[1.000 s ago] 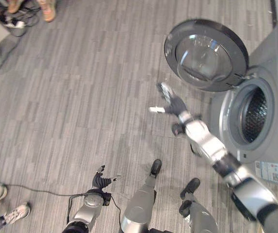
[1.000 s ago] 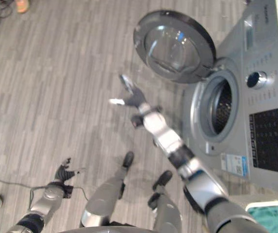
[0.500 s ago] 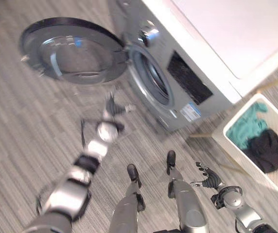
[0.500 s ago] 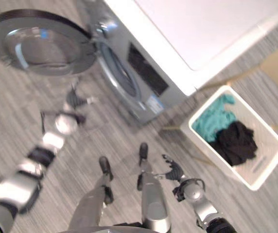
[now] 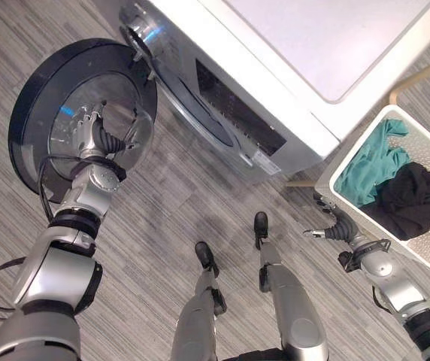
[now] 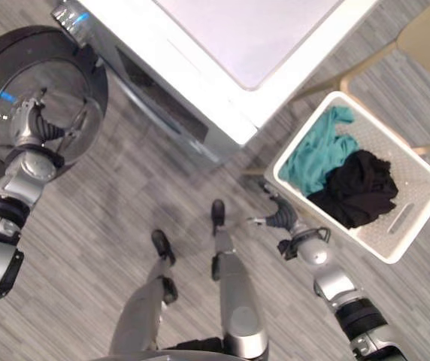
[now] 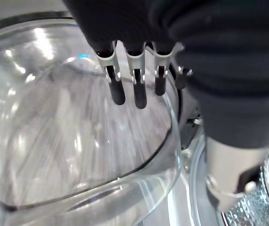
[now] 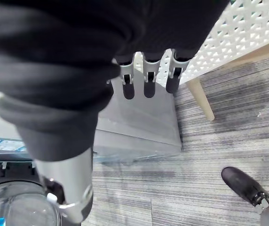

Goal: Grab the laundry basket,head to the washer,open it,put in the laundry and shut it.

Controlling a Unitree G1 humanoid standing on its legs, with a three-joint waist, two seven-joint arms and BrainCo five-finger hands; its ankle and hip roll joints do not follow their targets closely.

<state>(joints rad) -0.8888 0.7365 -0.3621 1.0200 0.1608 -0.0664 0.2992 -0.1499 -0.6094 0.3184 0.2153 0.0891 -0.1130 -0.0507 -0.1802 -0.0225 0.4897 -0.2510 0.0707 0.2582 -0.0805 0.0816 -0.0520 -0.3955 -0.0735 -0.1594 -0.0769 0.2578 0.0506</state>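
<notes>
The washer [image 5: 275, 68] is standing at about twelve o'clock with its round glass door [image 5: 80, 120] hanging wide open out at ten o'clock. The left hand [image 5: 95, 139] is hovering in front of the door's glass bowl with fingers [image 7: 118, 89] relaxed and nearly straight, holding nothing. The laundry basket [image 6: 403, 226] — white, perforated — is sitting at two o'clock, just beside the washer's corner, with a teal garment [image 6: 316, 154] and a black garment [image 6: 361, 188] lying inside it. A pale wooden leg [image 8: 202, 99] is standing just under the basket's edge. The right hand [image 6: 275, 214] is reaching toward the basket's near corner, fingers [image 8: 146, 84] loosely extended and empty, apart from the wall.

Compared with half a second ago, the whole view is swinging round — the basket is now lying nearer the right hand, and the left hand is sitting closer to the door glass.
</notes>
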